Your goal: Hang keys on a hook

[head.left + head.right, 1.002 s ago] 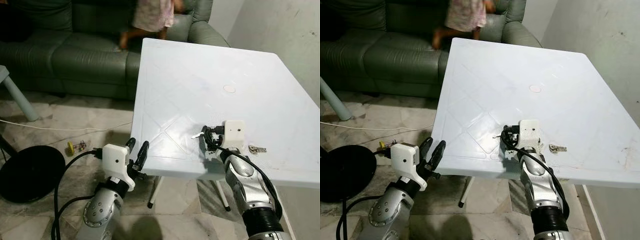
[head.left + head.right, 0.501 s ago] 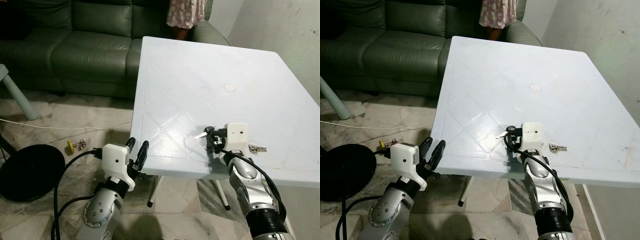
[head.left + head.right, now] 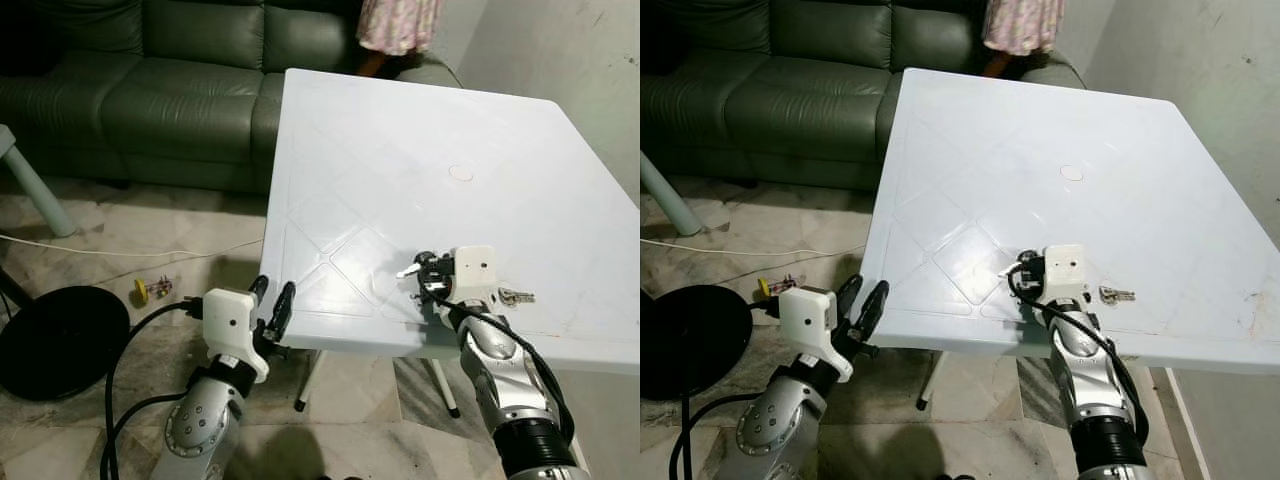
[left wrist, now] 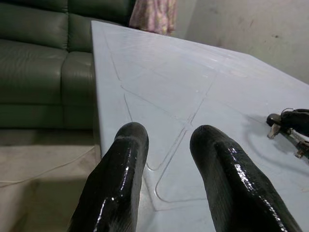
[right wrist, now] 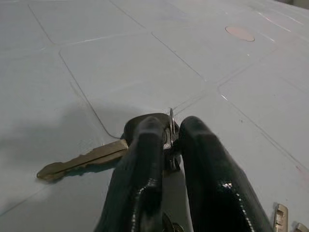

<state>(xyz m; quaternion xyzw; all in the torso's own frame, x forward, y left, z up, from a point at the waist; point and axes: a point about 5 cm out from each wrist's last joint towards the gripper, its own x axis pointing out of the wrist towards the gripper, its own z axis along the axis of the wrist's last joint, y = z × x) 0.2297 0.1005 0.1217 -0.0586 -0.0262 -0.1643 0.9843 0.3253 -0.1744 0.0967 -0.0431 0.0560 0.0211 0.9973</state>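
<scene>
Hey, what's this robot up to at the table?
It's picking up keys. Its right gripper is pinched shut on a key by its ring, just above the white table. Another set of keys lies on the table beside that arm. The left gripper hangs open by the table's near left corner, holding nothing. A person stands by the green sofa behind.

The right gripper [image 3: 424, 276] reaches forward on its bent silver arm, fingers [image 5: 145, 159] pinched close together around a key [image 5: 87, 159]. The left gripper [image 3: 272, 305], low and nearer on the left, points forward with fingers [image 4: 116, 179] spread apart, holding nothing.
</scene>
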